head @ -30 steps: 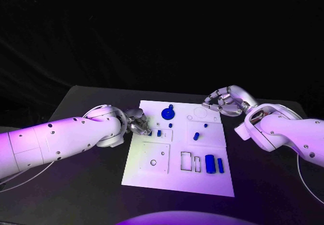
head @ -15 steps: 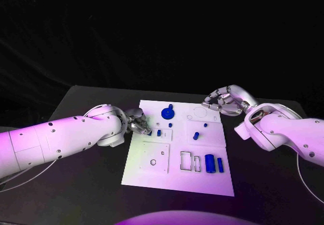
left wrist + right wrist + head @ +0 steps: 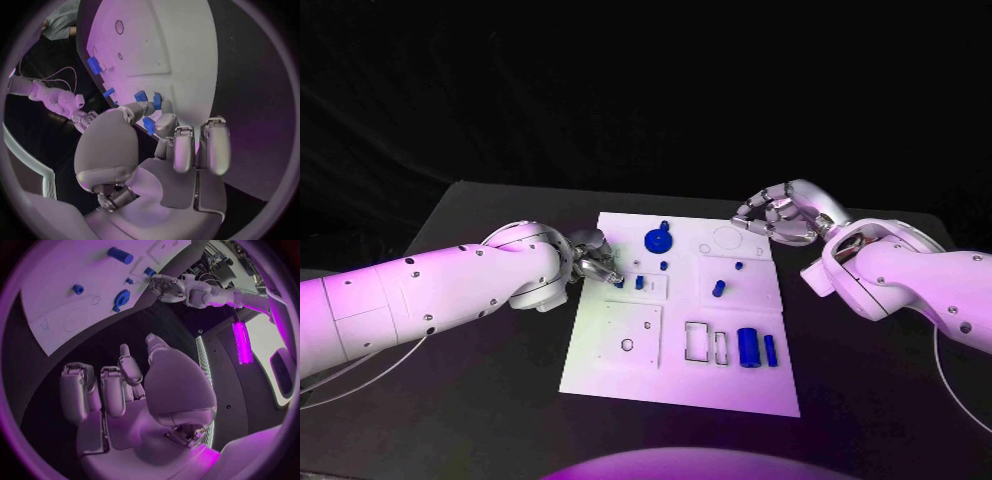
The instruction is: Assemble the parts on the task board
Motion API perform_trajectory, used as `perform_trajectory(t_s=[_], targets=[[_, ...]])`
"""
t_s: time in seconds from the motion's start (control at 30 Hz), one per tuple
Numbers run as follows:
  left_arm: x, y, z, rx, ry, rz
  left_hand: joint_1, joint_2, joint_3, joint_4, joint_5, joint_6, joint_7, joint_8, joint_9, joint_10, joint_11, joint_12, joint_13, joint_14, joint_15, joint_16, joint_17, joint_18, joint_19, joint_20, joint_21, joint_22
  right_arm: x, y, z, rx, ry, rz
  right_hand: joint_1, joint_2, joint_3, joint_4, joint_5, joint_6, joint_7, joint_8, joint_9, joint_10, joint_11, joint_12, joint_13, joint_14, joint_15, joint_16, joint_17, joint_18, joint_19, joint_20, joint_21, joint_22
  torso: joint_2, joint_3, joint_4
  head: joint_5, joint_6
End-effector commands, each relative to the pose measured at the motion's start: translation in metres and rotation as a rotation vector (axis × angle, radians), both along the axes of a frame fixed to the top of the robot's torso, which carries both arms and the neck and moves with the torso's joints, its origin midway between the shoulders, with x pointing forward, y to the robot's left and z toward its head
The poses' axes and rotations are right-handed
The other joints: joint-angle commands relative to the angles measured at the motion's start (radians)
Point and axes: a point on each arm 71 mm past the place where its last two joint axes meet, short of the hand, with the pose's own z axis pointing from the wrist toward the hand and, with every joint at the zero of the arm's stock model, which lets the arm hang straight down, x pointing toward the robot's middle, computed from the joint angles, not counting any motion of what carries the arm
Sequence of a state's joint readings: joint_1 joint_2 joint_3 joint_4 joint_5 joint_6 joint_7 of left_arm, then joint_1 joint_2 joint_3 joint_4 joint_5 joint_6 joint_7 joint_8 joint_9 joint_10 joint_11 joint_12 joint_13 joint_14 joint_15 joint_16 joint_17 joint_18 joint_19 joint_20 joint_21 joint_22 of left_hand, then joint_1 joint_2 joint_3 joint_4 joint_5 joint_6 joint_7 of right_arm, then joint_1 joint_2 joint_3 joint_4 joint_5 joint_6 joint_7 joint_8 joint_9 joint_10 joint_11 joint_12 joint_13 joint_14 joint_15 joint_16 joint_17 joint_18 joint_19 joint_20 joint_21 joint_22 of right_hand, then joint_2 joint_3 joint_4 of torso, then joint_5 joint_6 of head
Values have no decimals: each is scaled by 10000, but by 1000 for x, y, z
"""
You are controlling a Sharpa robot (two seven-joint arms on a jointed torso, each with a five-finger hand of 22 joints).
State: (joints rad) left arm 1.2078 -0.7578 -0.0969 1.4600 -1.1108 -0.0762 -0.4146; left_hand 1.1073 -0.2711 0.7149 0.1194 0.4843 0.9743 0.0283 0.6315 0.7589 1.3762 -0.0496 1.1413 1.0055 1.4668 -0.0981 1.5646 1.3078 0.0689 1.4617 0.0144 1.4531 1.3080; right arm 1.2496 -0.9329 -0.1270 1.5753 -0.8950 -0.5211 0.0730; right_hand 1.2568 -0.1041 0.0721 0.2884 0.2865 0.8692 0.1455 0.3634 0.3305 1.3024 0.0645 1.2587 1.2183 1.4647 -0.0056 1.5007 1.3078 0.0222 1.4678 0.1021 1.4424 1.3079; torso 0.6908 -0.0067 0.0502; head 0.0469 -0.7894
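The white task board (image 3: 678, 385) lies in the middle of the black table. My left hand (image 3: 593, 258) is at the board's left edge and pinches a small blue part (image 3: 149, 125) between thumb and a finger, just over the board (image 3: 162, 45). Another small blue piece (image 3: 640, 283) stands beside it. On the board are a round blue knob part (image 3: 658, 238), a blue peg (image 3: 718, 290), a blue cylinder (image 3: 749, 348) and a blue bar (image 3: 770, 350). My right hand (image 3: 776, 215) hovers by the board's far right corner, fingers curled in on nothing (image 3: 125, 385).
Outlined slots (image 3: 698, 342) and a raised plate with holes (image 3: 632, 335) take up the board's near half. Black table (image 3: 488, 400) surrounds the board on both sides. My right forearm (image 3: 906, 285) lies to the right of the board.
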Motion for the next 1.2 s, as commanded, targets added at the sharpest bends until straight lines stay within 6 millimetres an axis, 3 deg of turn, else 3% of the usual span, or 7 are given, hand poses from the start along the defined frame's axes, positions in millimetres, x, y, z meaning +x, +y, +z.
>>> perform_trajectory(t_s=[0.03,0.3,0.93,1.2], targets=[[-5,-5,-8,5,483,-91,-94,14,-79,33,-5,130,-127,-48,7,52,-37,88,50,1040,-83,62,2630,-154,-14,-83,-1,201,0,1,0,7,-73,86,-27,98,-68,16,44,-23,-58,52,-15,-42,-60,-61,-8,657,-76,-52,779,133,239,-81,-45,1769,2,1,4,-10,-4],[-5,-6,-8,61,527,-82,-136,-35,-303,178,-21,193,-153,-67,18,66,-59,124,116,1040,-104,62,2630,-156,-11,-105,-6,202,0,1,0,6,-71,81,-27,98,-68,16,44,-23,-58,52,-15,-42,-60,-61,-8,657,-76,-52,779,133,239,-81,-45,1769,-7,-15,12,-26,-36],[-4,-7,-8,115,486,-38,-152,-98,-1674,1068,-32,413,-192,-204,45,65,-91,121,215,1040,-132,62,2630,-165,16,-138,-9,240,0,0,0,18,-83,58,-35,101,-79,20,46,-30,-56,53,-17,-52,-59,-72,-21,656,-76,-56,772,132,241,-82,-44,1770,-6,-11,6,-33,-54],[-4,-7,-8,118,490,-47,-94,-85,-1805,1143,-23,428,-199,-213,53,63,-97,110,214,1040,-136,62,2630,-165,17,-142,-11,241,0,0,0,20,-83,57,-35,101,-79,20,46,-30,-56,53,-17,-52,-59,-72,-21,656,-76,-56,772,132,241,-82,-44,1770,-4,-9,5,-38,-55]])
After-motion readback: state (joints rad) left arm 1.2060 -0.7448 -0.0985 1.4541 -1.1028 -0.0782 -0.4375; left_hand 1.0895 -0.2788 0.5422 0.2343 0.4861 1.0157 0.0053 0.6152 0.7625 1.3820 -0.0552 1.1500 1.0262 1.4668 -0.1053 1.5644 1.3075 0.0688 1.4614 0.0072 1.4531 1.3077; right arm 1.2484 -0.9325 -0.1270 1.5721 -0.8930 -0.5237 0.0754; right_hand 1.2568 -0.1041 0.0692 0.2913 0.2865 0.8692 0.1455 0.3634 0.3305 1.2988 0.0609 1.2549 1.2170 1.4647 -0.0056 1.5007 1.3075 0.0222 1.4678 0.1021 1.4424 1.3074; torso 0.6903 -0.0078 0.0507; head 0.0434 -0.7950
